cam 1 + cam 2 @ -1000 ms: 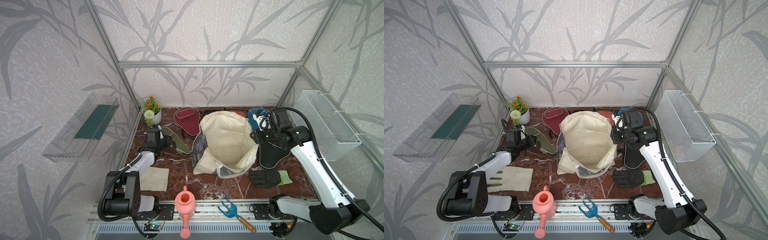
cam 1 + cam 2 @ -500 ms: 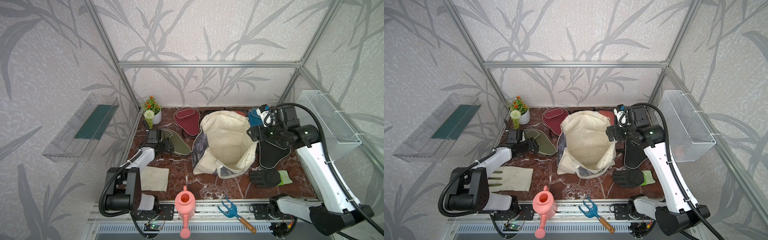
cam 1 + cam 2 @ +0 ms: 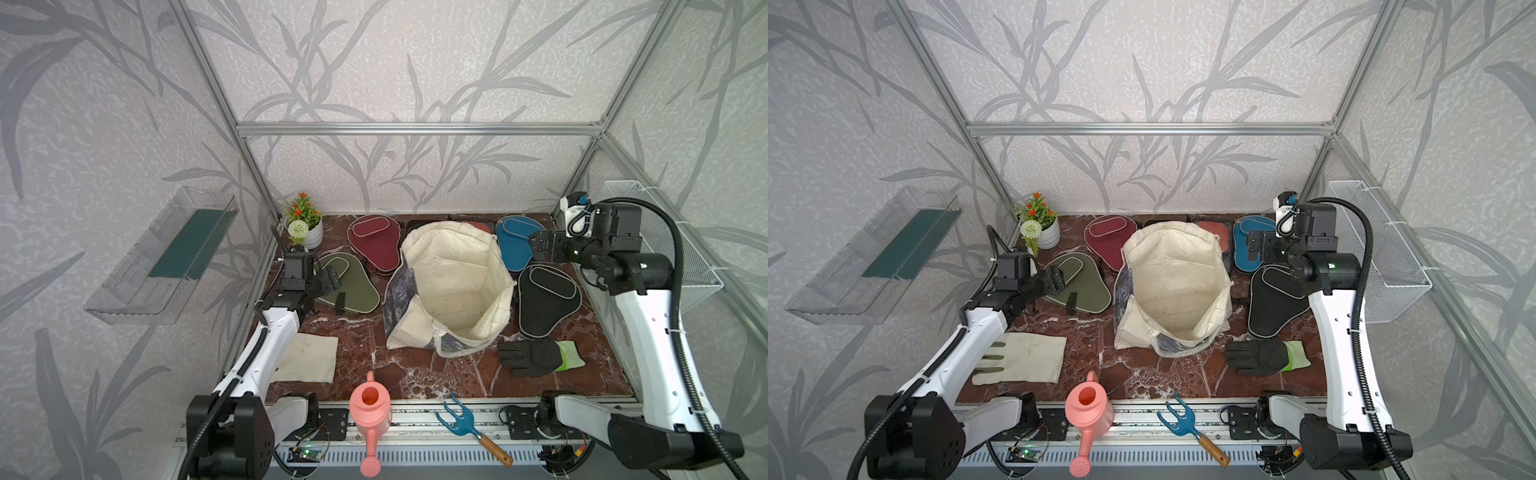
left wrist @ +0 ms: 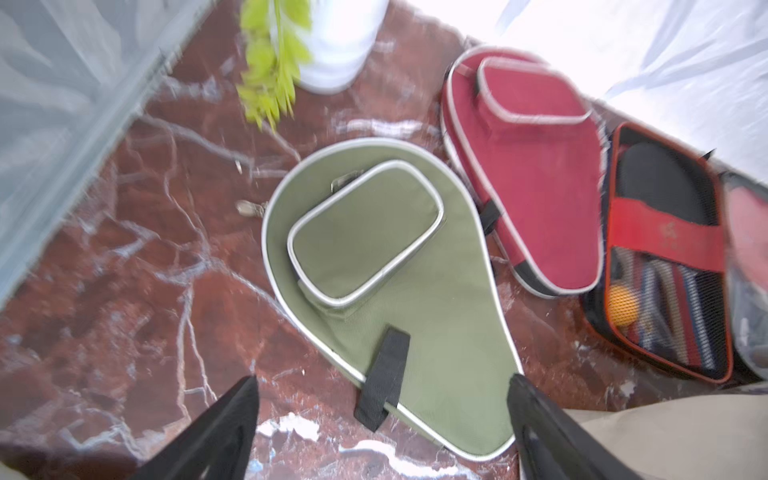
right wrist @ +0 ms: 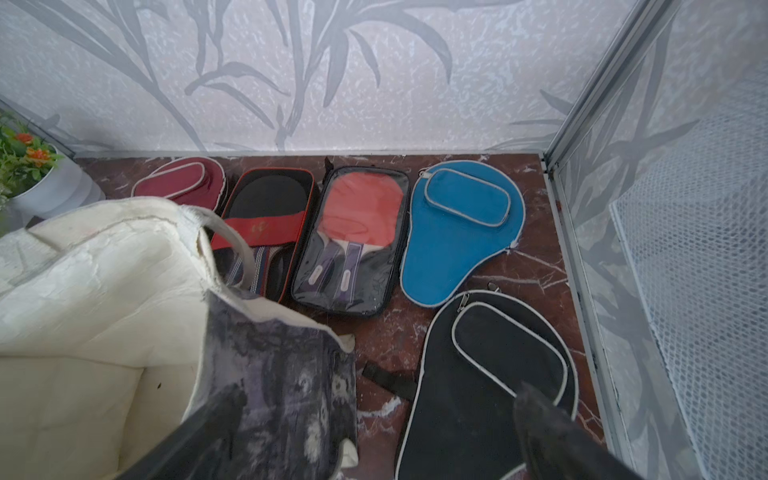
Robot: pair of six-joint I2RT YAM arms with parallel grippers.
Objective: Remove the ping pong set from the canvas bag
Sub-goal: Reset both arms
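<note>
Top views: my left gripper [image 3: 335,289] gapes low over the olive case [image 3: 358,286], right gripper [image 3: 1261,249] gapes, raised; I count four paddle cases [image 3: 374,246]; right wrist view adds two boxes [image 5: 266,216].

canvas bag [image 3: 451,291] blocking the centre, paddle cases [image 3: 374,245] crowding the back, bare marble [image 3: 415,372] between two gloves in front

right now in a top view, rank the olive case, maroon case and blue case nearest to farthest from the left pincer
1. olive case, just under the left pincer
2. maroon case, behind it, left of the canvas bag
3. blue case, across the bag, right side
</note>
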